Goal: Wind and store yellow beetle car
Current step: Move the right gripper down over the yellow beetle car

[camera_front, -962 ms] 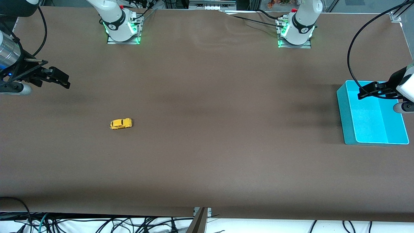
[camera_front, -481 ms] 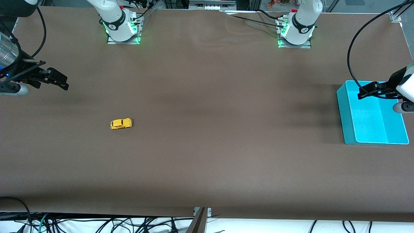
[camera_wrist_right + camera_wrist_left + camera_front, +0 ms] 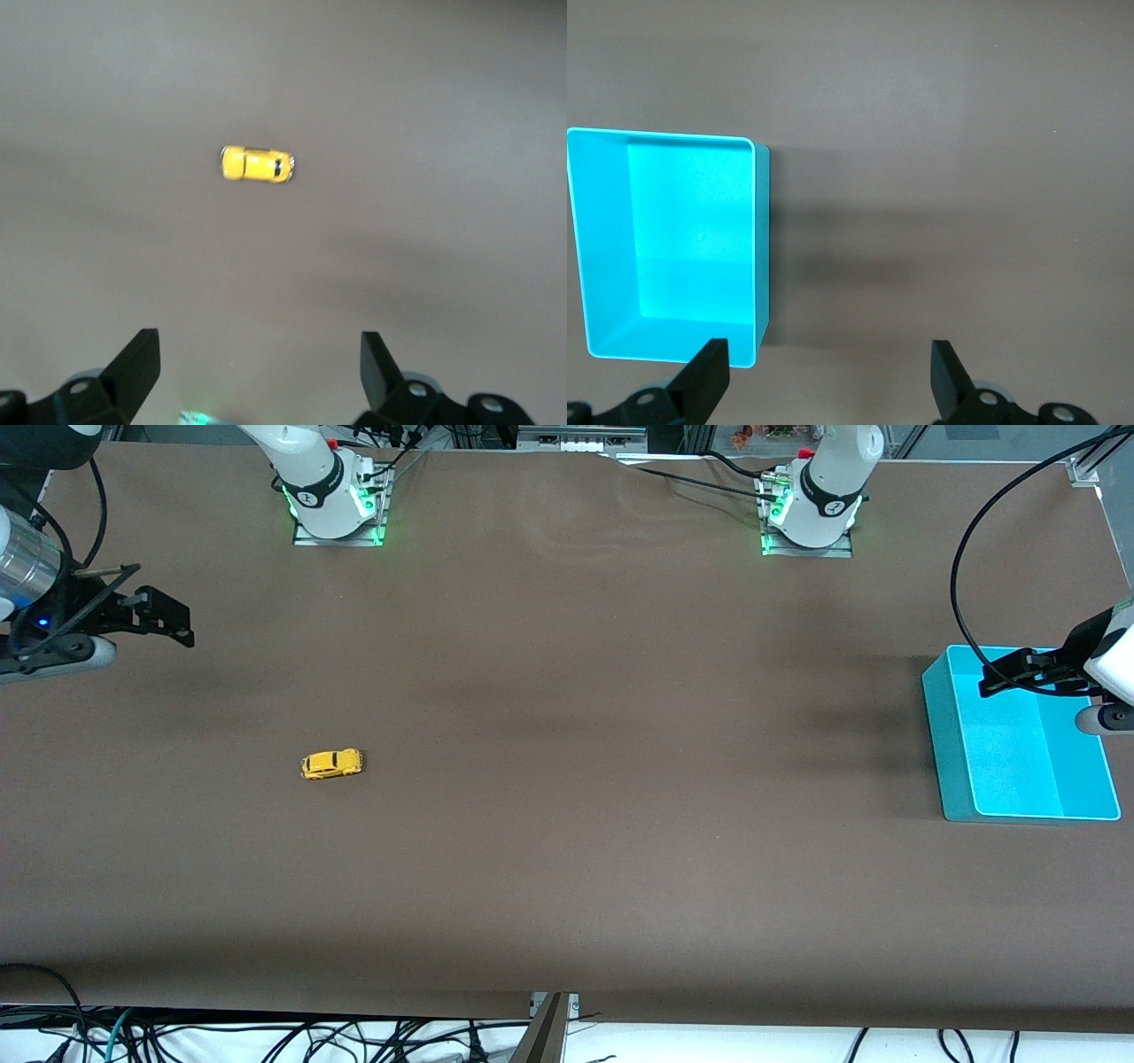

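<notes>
The yellow beetle car [image 3: 332, 763] stands on its wheels on the brown table, toward the right arm's end; the right wrist view shows the yellow beetle car [image 3: 257, 165] well ahead of the jaws. My right gripper [image 3: 168, 622] hangs open and empty in the air over the table at that end, apart from the car. Its fingertips [image 3: 142, 354] frame bare table. My left gripper [image 3: 1005, 676] is open and empty over the edge of the cyan bin [image 3: 948, 717]. In the left wrist view the cyan bin [image 3: 757, 248] is empty.
The brown mat [image 3: 567, 824] covers the whole table. The two arm bases [image 3: 332, 500] stand along the edge farthest from the front camera. Cables [image 3: 266, 1036] hang below the table's near edge.
My right gripper has shifted a little and swung slightly, still over the right arm's end of the table. The car, the bin and the left gripper have stayed put.
</notes>
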Action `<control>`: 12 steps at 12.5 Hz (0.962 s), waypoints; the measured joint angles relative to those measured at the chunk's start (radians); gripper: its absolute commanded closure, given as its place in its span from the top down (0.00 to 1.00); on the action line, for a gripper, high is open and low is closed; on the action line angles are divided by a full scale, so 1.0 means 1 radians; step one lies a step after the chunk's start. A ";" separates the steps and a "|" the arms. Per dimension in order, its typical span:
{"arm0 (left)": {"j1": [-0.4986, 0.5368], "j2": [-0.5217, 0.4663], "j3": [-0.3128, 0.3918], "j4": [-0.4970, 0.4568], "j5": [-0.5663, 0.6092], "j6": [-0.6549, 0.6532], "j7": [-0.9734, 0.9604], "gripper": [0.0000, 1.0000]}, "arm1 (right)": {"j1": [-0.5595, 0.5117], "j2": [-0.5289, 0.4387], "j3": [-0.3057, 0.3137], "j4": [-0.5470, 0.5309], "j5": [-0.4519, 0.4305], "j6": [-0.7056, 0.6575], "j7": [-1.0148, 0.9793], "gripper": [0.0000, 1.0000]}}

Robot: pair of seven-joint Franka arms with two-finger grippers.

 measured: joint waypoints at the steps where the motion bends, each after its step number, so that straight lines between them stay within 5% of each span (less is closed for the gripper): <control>1: 0.000 0.000 0.000 0.000 0.000 0.000 0.000 1.00 | 0.000 0.005 0.001 -0.001 0.003 -0.010 -0.068 1.00; 8: 0.000 0.000 0.002 0.000 0.000 0.000 0.000 1.00 | 0.014 0.027 0.045 -0.088 0.028 0.000 -0.363 1.00; 12: 0.000 0.001 0.002 0.000 0.000 0.000 0.000 1.00 | 0.017 0.057 0.054 -0.216 0.030 0.213 -0.607 1.00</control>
